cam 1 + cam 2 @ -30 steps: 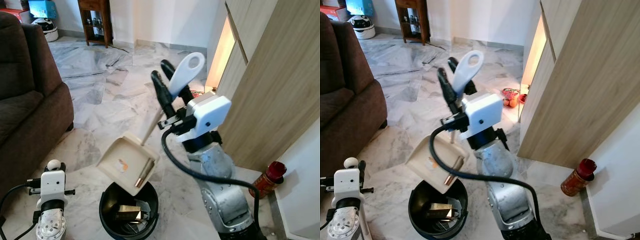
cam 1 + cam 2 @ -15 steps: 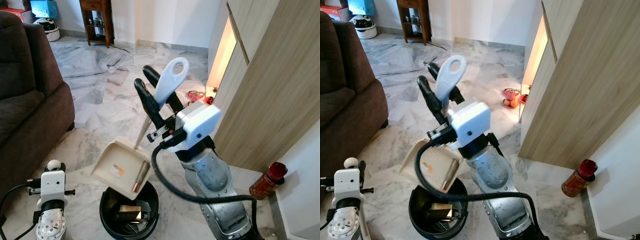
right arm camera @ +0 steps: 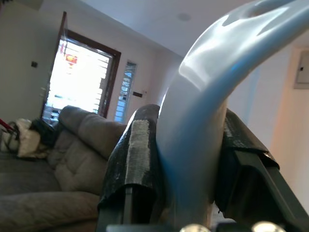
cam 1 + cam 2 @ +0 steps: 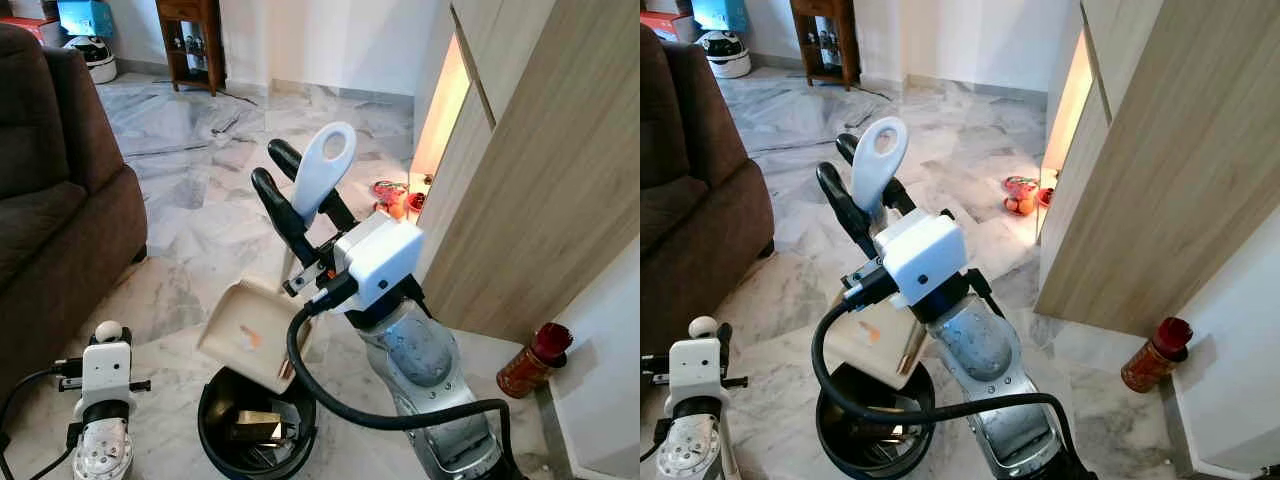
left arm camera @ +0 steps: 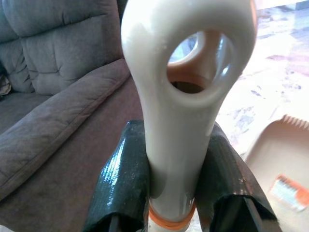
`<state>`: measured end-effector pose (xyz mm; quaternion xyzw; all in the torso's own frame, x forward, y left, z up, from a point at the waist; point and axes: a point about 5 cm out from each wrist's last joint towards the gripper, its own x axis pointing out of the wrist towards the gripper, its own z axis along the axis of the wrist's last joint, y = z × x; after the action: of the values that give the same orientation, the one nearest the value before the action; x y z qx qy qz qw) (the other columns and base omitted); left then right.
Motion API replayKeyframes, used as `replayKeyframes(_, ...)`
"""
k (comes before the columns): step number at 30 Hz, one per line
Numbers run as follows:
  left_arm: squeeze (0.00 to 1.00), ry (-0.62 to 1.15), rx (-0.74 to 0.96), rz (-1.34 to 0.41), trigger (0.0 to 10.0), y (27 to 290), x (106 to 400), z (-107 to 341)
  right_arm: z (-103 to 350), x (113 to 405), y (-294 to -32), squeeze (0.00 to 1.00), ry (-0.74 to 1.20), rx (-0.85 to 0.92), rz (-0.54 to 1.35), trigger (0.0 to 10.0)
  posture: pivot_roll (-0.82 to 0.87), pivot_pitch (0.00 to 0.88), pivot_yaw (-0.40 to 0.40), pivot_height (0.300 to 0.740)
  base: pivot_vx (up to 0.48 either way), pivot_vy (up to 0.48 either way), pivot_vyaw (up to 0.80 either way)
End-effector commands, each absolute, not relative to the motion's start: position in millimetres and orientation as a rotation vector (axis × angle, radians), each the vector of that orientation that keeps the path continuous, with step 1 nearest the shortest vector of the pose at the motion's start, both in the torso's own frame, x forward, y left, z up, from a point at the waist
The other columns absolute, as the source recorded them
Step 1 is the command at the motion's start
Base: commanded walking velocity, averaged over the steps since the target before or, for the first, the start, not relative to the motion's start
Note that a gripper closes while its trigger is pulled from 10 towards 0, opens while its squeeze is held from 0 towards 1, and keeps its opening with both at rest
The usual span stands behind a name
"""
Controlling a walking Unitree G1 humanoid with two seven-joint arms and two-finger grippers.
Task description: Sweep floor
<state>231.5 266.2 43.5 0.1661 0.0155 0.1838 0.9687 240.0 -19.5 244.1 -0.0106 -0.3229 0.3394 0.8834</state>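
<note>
My right gripper [image 4: 298, 195] is shut on the white looped handle [image 4: 322, 170] of a beige dustpan [image 4: 250, 330], seen close in the right wrist view [image 3: 186, 145]. The pan hangs tilted over a black bin [image 4: 222, 415], with a thin brown stick [image 4: 285, 368] at its lower lip. A gold-coloured box [image 4: 258, 425] lies inside the bin. My left arm [image 4: 100, 380] is low at the left. In the left wrist view my left gripper [image 5: 174, 145] is shut on a cream handle [image 5: 178, 96] with a hole and an orange ring, and the dustpan [image 5: 285, 164] shows beyond.
A brown sofa [image 4: 60, 200] fills the left side. A wooden cabinet [image 4: 540, 180] stands along the right, with a red bottle [image 4: 532, 358] at its foot. Small red and orange things [image 4: 395, 195] lie on the marble floor by the cabinet. A dark wooden shelf [image 4: 190, 40] stands far back.
My right arm has swung left and toward me with the dustpan. The pan now hangs more directly over the bin, and the brown stick is still at its lower edge.
</note>
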Motion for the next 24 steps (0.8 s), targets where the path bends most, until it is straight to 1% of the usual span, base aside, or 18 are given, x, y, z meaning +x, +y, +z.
replayKeyframes(1, 0.0, -0.002, 0.351, 0.371, 10.0, 265.9, 234.9, 48.7, 263.0, 229.5, -20.9, 0.0, -0.789, -0.037, 0.711, 10.0, 0.11, 0.0, -0.038, 0.74, 0.0, 0.0, 0.0)
replayKeyframes(3, 0.0, -0.002, 0.351, 0.372, 10.0, 265.9, 234.9, 48.5, 263.1, 228.7, -20.7, 0.0, -0.81, -0.077, 0.708, 10.0, 0.11, 0.0, -0.038, 0.74, 0.0, 0.0, 0.0)
replayKeyframes(10, 0.0, -0.001, 0.352, 0.37, 10.0, 265.5, 234.8, 48.3, 260.8, 229.4, -19.2, 0.0, -0.819, -0.128, 0.708, 10.0, 0.12, 0.0, -0.039, 0.74, 0.0, 0.0, 0.0)
replayKeyframes(16, 0.0, 0.0, 0.351, 0.369, 10.0, 265.3, 234.3, 47.7, 256.7, 233.2, -20.5, 0.0, -0.779, -0.105, 0.69, 10.0, 0.11, 0.0, -0.039, 0.74, 0.0, 0.0, 0.0)
replayKeyframes(18, 0.0, 0.001, 0.352, 0.366, 10.0, 265.1, 234.2, 47.4, 254.8, 239.1, -25.3, 0.0, -0.759, -0.104, 0.641, 10.0, 0.12, 0.0, -0.039, 0.74, 0.0, 0.0, 0.0)
replayKeyframes(19, 0.0, 0.001, 0.352, 0.364, 10.0, 264.9, 234.3, 47.3, 255.5, 246.8, -32.5, 0.0, -0.747, -0.092, 0.569, 10.0, 0.11, 0.0, -0.039, 0.74, 0.0, 0.0, 0.0)
replayKeyframes(20, 0.0, 0.001, 0.352, 0.364, 10.0, 264.9, 234.3, 47.3, 255.5, 246.8, -32.5, 0.0, -0.747, -0.092, 0.569, 10.0, 0.11, 0.0, -0.039, 0.74, 0.0, 0.0, 0.0)
replayKeyframes(24, 0.0, 0.001, 0.351, 0.363, 10.0, 264.6, 234.4, 47.1, 261.4, 259.4, -49.2, 0.0, -0.747, -0.057, 0.449, 10.0, 0.11, 0.0, -0.039, 0.74, 0.0, 0.0, 0.0)
